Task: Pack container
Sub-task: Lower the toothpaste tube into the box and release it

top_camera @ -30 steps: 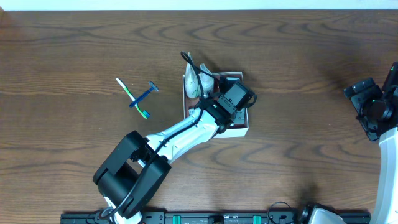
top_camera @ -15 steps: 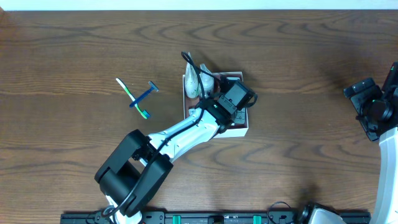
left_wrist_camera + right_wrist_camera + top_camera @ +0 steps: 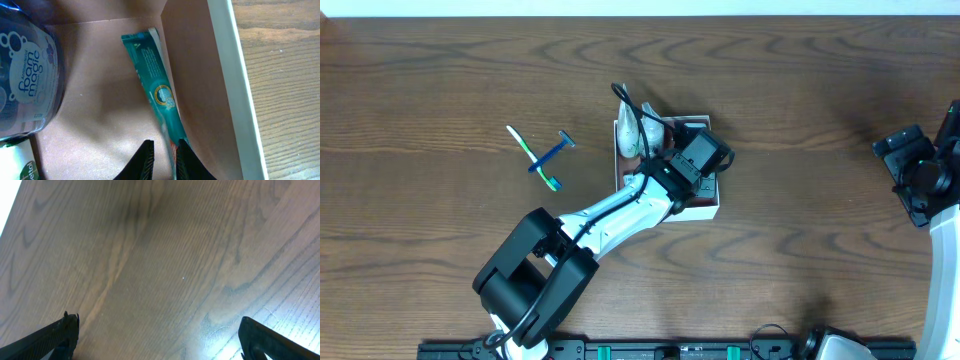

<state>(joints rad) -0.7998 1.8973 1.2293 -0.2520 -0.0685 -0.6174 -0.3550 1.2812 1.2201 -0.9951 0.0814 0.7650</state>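
1 dark wood-grain table [image 3: 820, 100] beneath white container [image 3: 698, 212]

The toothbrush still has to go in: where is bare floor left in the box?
A bare strip runs down the middle of the container, between the blue foam bottle and the teal toothpaste tube along one wall. The left tool hangs over its near end. Crowded: the corner with bottle and white pack.

Brown wood-grain table [image 3: 800, 90], pale strip [image 3: 640, 6] along far edge.

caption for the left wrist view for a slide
Left gripper at a teal tube lying along the container wall, blue foam bottle nearby
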